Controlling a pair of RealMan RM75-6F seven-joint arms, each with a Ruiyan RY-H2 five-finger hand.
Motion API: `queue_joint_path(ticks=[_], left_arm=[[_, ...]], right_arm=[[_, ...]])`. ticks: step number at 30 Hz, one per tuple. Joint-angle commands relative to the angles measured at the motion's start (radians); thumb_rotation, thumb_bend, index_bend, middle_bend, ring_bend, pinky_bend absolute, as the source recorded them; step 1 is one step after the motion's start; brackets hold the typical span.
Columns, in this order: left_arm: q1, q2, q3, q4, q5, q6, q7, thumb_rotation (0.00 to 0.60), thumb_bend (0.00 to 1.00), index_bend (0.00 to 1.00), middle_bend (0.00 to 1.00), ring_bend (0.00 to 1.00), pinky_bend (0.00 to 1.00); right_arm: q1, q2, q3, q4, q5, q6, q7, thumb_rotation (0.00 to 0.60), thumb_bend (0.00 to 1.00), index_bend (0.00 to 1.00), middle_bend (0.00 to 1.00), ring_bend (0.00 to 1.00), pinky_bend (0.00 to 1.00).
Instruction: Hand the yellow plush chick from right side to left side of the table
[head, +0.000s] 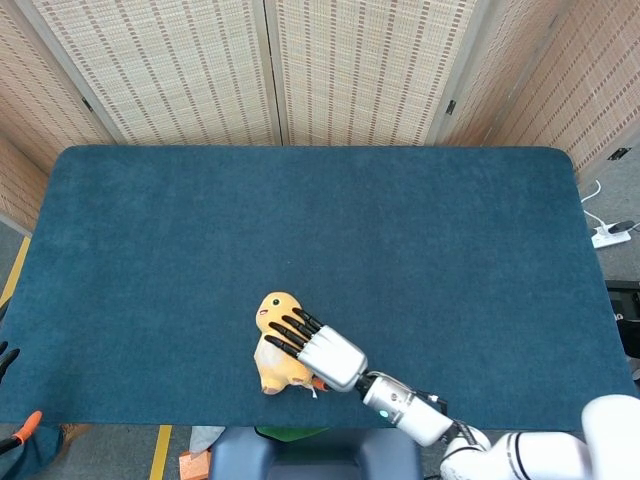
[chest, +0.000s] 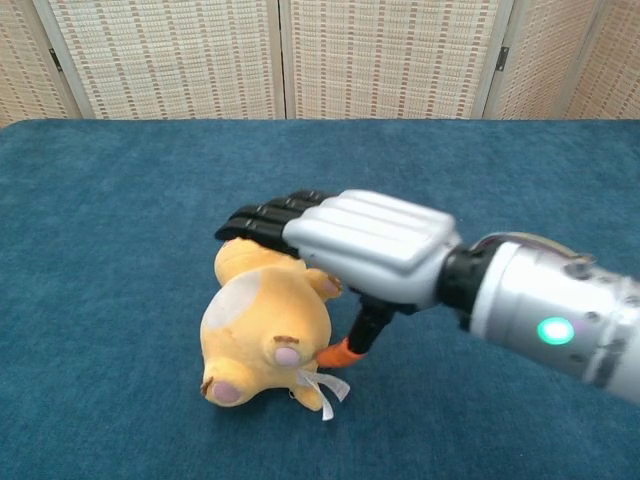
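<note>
The yellow plush chick lies on its back on the blue table, left of the middle and near the front edge. In the chest view the chick shows its pale belly, pink feet and a white tag. My right hand hovers just over it with the fingers stretched out flat above its head; the thumb points down beside its foot. The right hand no longer grips the toy. My left hand shows only at the left edge of the head view.
Woven folding screens stand behind the table's far edge. A power strip lies on the floor off the right side. The orange thumb tip of my left hand is off the front left corner.
</note>
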Motion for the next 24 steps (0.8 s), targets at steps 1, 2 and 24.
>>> queue_joint_path(ticks=[1,2,24], left_arm=[[-0.001,-0.015,0.003,0.01,0.034,0.026,0.009,0.6,0.28,0.0,0.0,0.0,0.14],[-0.007,-0.026,0.003,0.016,0.059,0.039,0.012,0.6,0.28,0.0,0.0,0.0,0.14],[-0.475,-0.264,-0.124,-0.482,0.123,-0.791,0.751,0.6,0.27,0.0,0.04,0.01,0.11]], right_arm=[[-0.128,0.224,-0.116,-0.152,-0.122,0.197,0.101,0.6,0.06,0.0,0.0,0.0,0.0],[-0.175,0.282,-0.156,-0.159,-0.165,0.273,0.133,0.6,0.06,0.0,0.0,0.0,0.0],[-0.732,0.403,-0.306,0.544,-0.139,0.929,0.898,0.6,0.06,0.0,0.0,0.0,0.0]])
